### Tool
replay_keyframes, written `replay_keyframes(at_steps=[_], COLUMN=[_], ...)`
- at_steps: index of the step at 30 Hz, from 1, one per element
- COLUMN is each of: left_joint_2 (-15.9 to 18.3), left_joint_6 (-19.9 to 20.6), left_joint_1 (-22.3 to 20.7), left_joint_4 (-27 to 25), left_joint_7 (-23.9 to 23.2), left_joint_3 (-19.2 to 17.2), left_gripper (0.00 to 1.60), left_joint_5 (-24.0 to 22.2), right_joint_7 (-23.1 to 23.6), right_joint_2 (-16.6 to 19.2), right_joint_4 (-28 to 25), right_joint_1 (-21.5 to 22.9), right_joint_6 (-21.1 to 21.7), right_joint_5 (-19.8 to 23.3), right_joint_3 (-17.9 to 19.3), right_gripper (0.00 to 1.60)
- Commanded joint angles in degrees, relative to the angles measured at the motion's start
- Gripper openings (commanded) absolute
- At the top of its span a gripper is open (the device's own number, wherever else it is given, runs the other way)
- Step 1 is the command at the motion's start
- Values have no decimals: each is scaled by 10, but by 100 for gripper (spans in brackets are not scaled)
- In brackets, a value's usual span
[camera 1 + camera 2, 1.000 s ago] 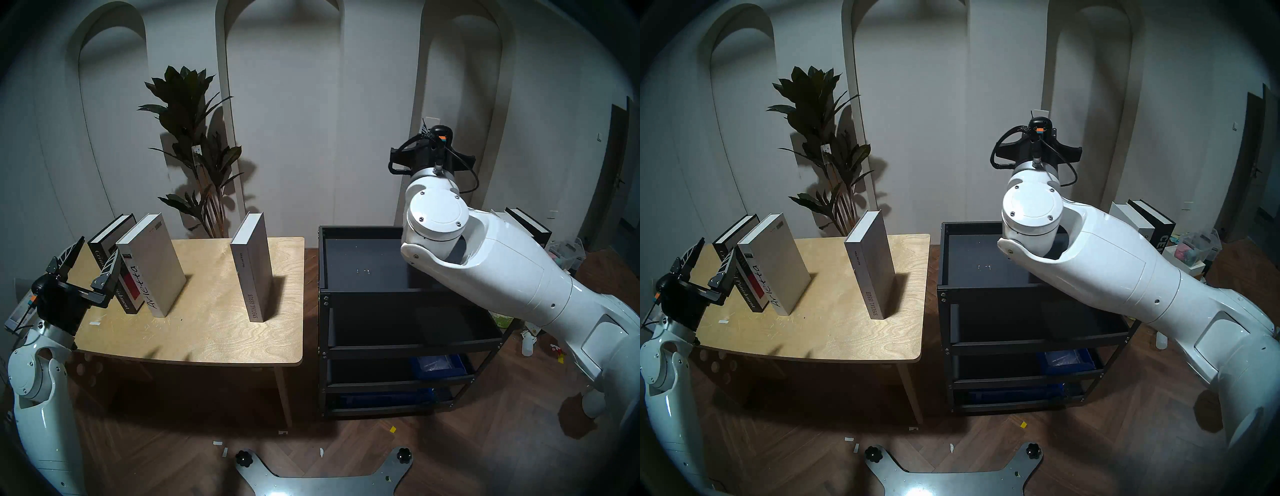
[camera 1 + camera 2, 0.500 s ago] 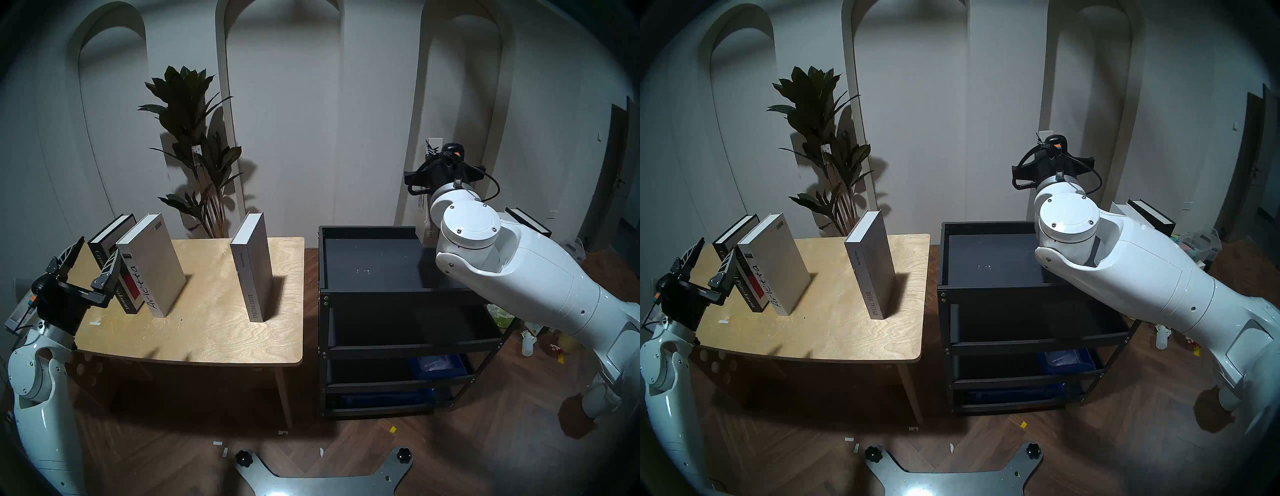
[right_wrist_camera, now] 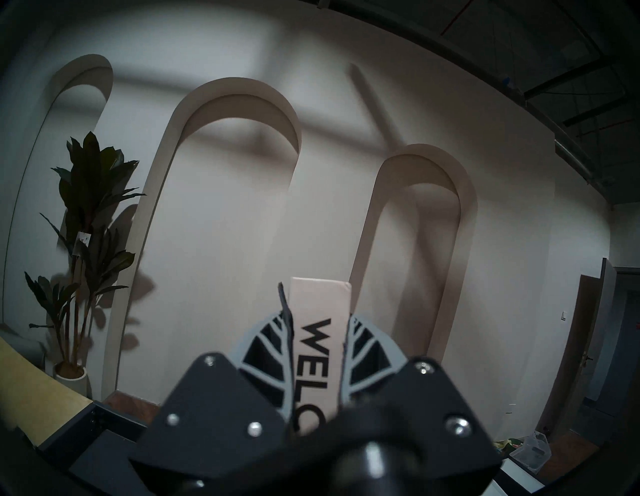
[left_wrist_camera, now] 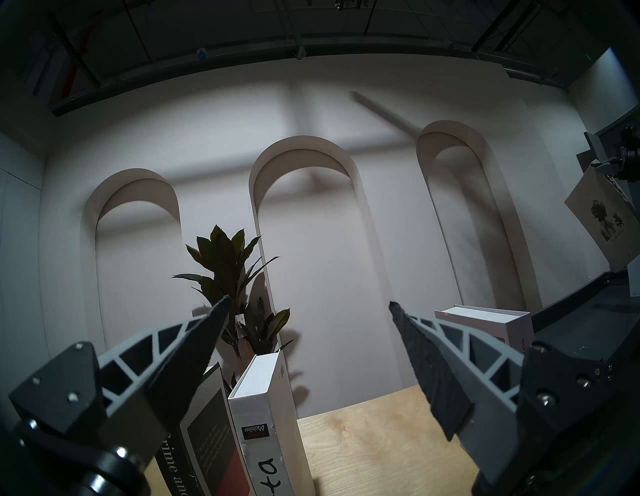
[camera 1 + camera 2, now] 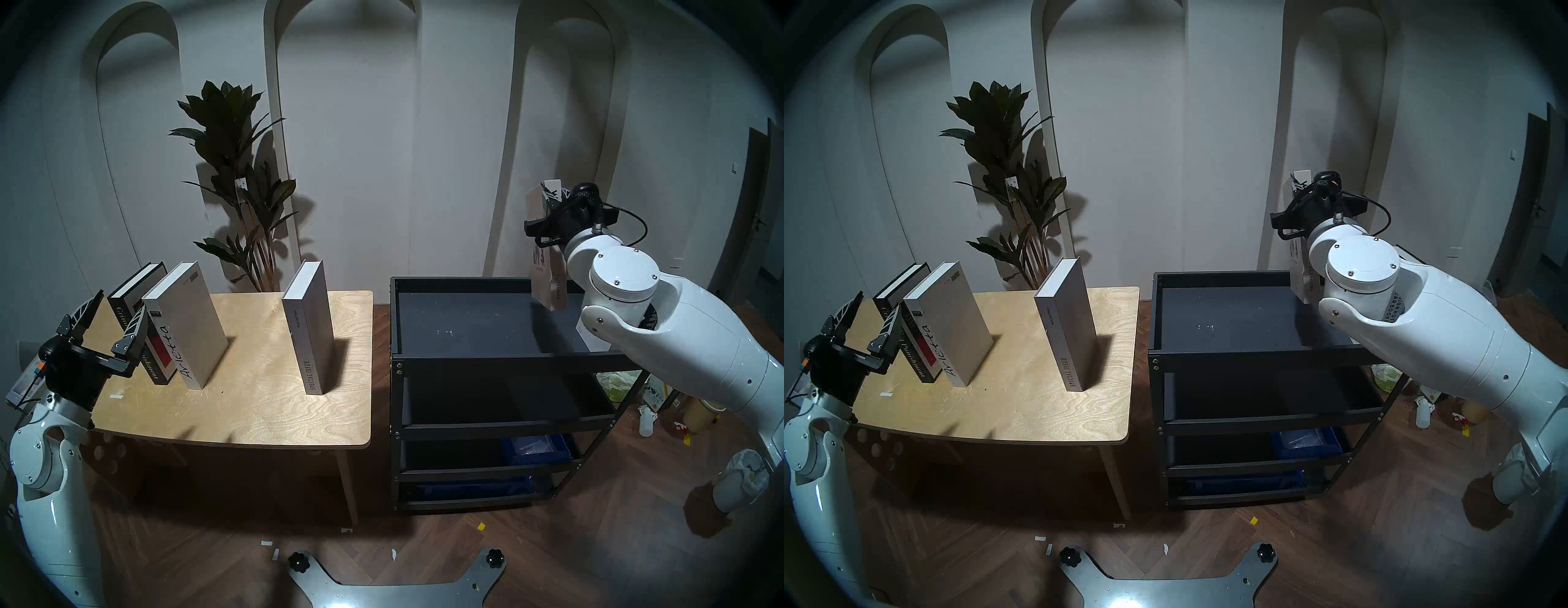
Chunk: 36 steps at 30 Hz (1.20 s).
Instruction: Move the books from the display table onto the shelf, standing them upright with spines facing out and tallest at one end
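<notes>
My right gripper (image 3: pixel 317 311) is shut on the spine of the beige Welcome book (image 5: pixel 545 271), which hangs tilted over the back right of the black shelf's top tray (image 5: pixel 458 327). Another book's spine (image 5: pixel 1394 306) peeks out behind my right forearm on that tray. On the display table (image 5: pixel 263 403) lean the black Crime and Punishment (image 5: pixel 133 293) and the white Arietta (image 5: pixel 186 327); the grey Special Issue (image 5: pixel 309 327) stands upright farther right. My left gripper (image 5: pixel 121 303) hovers open, just left of Crime and Punishment, holding nothing.
A tall potted plant (image 5: pixel 242 182) stands behind the table against the arched wall. Blue bins (image 5: pixel 534 450) sit on the rack's lower tiers. Clutter, bottles and a bin (image 5: pixel 662 407) lie on the floor to the right of the rack.
My right arm has swung right and slightly down, carrying the Welcome book toward the rack's back right corner. The left arm and the table's books have not moved.
</notes>
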Motion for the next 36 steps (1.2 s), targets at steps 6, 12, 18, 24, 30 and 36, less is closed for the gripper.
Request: replay_keyframes(at_steps=[6, 12, 18, 24, 30, 36], left_joint_2=[2, 2, 2, 1, 1, 0], left_joint_6=[-3, -3, -3, -3, -2, -2], left_joint_1=[-2, -2, -1, -1, -1, -1], left_joint_4=[-10, -11, -12, -12, -13, -14], left_joint_7=[-3, -4, -5, -6, -7, -7], left_joint_3=[-1, -2, -2, -3, -3, -4], left_gripper=[160, 160, 160, 160, 160, 160], left_joint_5=[-1, -2, -2, -2, -2, -2], right_joint_7=[111, 181, 230, 245, 260, 307], right_joint_2=[99, 142, 163, 174, 184, 167], right_joint_4=[-15, -19, -10, 7, 22, 36], right_joint_1=[-31, -49, -81, -111, -143, -149], right_joint_6=[-72, -130, -187, -242, -282, -334], right_joint_5=[36, 72, 107, 140, 179, 218], right_joint_3=[45, 64, 81, 89, 96, 95], right_gripper=[0, 0, 0, 0, 0, 0])
